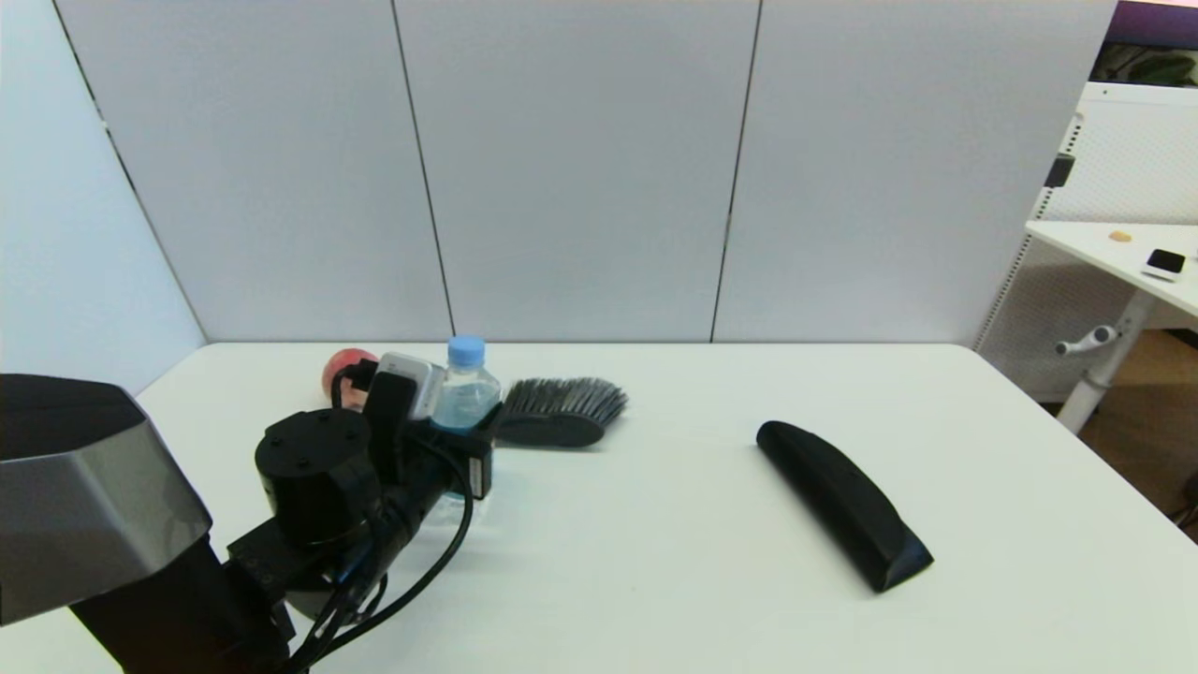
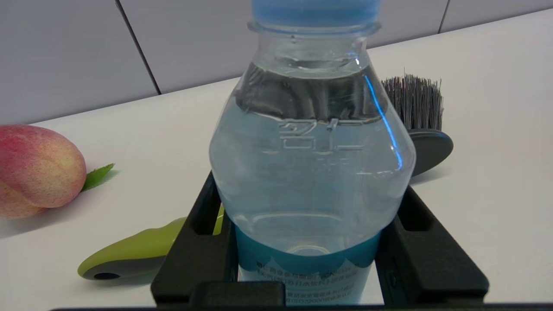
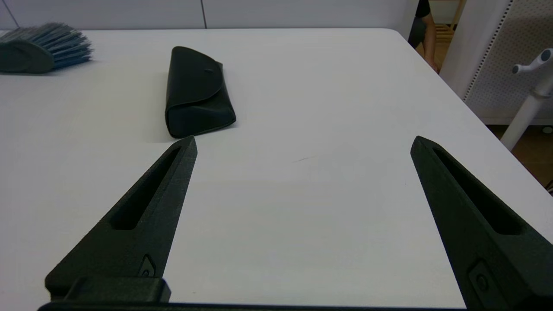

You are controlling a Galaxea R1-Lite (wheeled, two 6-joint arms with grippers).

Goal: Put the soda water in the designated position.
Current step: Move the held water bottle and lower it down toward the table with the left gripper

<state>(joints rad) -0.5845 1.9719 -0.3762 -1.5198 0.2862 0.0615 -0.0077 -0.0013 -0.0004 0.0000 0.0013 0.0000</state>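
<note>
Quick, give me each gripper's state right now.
Left gripper: shut on the soda water, upright at the table's far left.
Right gripper: open, empty, above bare table.

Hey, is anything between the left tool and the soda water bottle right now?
Nothing visible. The left tool already has a finger on each side of the soda water, around its lower body. The peach and green handle lie to one side and the brush beyond it. The right tool is open, away from it.

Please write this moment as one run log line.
left gripper: shut on soda water | bottle: upright, beside brush | right gripper: open, idle
</note>
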